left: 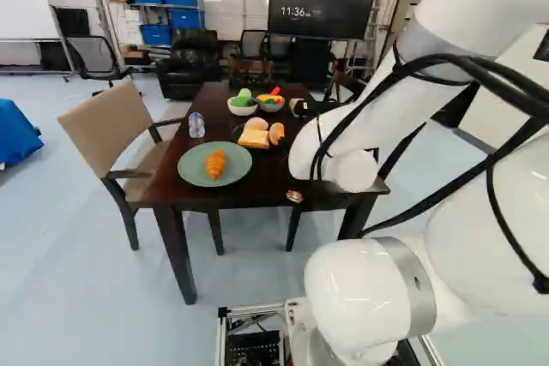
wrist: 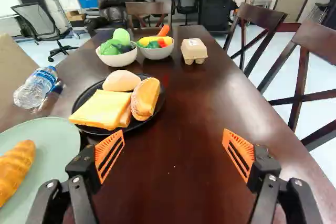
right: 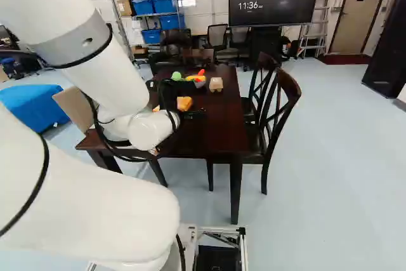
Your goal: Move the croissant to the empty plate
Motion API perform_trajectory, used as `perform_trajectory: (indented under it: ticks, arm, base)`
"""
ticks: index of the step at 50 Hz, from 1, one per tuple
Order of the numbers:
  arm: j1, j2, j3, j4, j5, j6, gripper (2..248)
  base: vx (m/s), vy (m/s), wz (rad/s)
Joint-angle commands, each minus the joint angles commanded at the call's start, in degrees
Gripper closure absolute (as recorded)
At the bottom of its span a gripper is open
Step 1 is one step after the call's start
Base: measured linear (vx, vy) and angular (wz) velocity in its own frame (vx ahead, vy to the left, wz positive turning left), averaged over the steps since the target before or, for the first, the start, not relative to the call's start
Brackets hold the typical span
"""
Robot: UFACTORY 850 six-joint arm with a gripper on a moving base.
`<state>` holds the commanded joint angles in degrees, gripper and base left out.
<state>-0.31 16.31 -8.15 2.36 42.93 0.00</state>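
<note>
the black gripper (wrist: 173, 148) has its two fingers spread wide, their orange pads (wrist: 98, 156) facing each other well apart. we see nothing held; only the brown tabletop (wrist: 184, 182) shows between them.

the croissant (wrist: 14, 169) lies on a pale green plate (left: 191, 171), off to one side of the gripper and outside its fingers. ahead of the finger nearer that plate we find a black plate (wrist: 82, 103) bearing a slice of bread (wrist: 102, 109), a round bun (wrist: 121, 80) and a crusted piece of bread (wrist: 145, 98). these two plates are close neighbours.

farther along we come to a bowl of green pieces (wrist: 116, 60), a bowl of yellow, red and orange pieces (wrist: 157, 53) and an egg carton (wrist: 193, 51). a clear bottle (left: 196, 125) lies on its side beyond the croissant's plate, near its rim. an upholstered armchair (left: 103, 126) sits along that side of the table; dark wooden chairs (right: 279, 103) stand along the other. at the near edge there is a small object (left: 294, 196), perhaps orange and white, too small for us to name. our white arm (left: 352, 139) blocks part of the table in both base views.
</note>
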Motion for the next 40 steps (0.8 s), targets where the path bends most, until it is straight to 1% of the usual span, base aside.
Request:
perform_trajectory:
  ticks: [20,40]
  arm:
    - [0.21,-0.21,2.11,-1.58,4.74,0.0,3]
    - [0.3,-0.3,3.08,-2.31,6.92,0.0,3]
  base:
    - [0.0,0.0,0.0]
    - [0.0,0.0,0.0]
